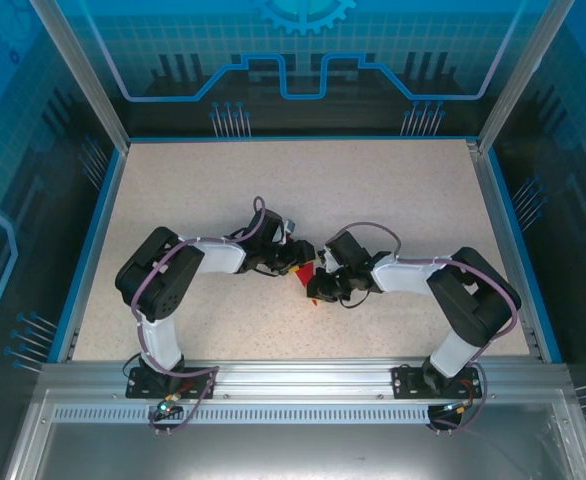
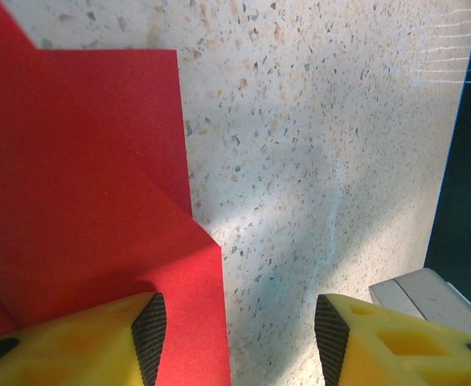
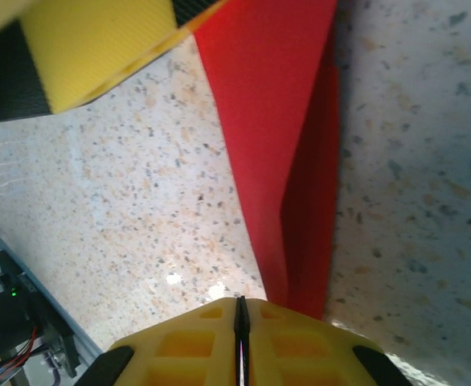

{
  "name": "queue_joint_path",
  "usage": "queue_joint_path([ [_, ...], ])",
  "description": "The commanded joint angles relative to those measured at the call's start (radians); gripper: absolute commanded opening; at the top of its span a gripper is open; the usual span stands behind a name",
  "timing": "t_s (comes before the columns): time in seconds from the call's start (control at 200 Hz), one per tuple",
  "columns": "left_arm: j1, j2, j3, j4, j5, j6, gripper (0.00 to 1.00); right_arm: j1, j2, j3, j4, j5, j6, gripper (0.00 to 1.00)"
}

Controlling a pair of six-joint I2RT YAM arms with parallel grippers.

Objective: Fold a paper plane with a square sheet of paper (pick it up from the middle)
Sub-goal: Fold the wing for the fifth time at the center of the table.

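Observation:
The red paper (image 1: 301, 272) lies folded on the table at its middle, between the two grippers. In the left wrist view it shows stepped, overlapping layers (image 2: 83, 161). My left gripper (image 2: 239, 338) is open; its left finger (image 2: 99, 338) rests over the paper's edge and its right finger stands over bare table. In the right wrist view the paper is a narrow folded strip with a lengthwise crease (image 3: 276, 121). My right gripper (image 3: 239, 310) is shut, jaws pressed together, and the strip's near end runs under its right finger. The left gripper's finger (image 3: 99, 48) sits on the strip's far end.
The speckled tabletop (image 1: 303, 190) stretches wide around the paper. A blue rim (image 1: 93, 240) and metal frame posts border it. Both arms (image 1: 213, 258) reach in from the near edge and meet at the centre (image 1: 413, 272). A dark edge and grey block (image 2: 428, 289) lie at the right.

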Motion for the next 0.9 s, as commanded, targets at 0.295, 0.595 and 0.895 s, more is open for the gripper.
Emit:
queue_joint_path([
  [0.295,-0.001,0.062,0.004,-0.068,-0.028,0.016,0.56,-0.023,0.045,-0.078,-0.029,0.007,-0.016,0.11],
  [0.595,-0.001,0.066,0.004,-0.073,-0.033,0.017,0.55,-0.040,0.003,-0.146,0.012,-0.027,-0.001,0.10],
  [0.895,0.000,0.076,0.006,-0.071,-0.036,0.011,0.55,-0.050,-0.028,-0.198,0.029,-0.057,0.005,0.10],
])
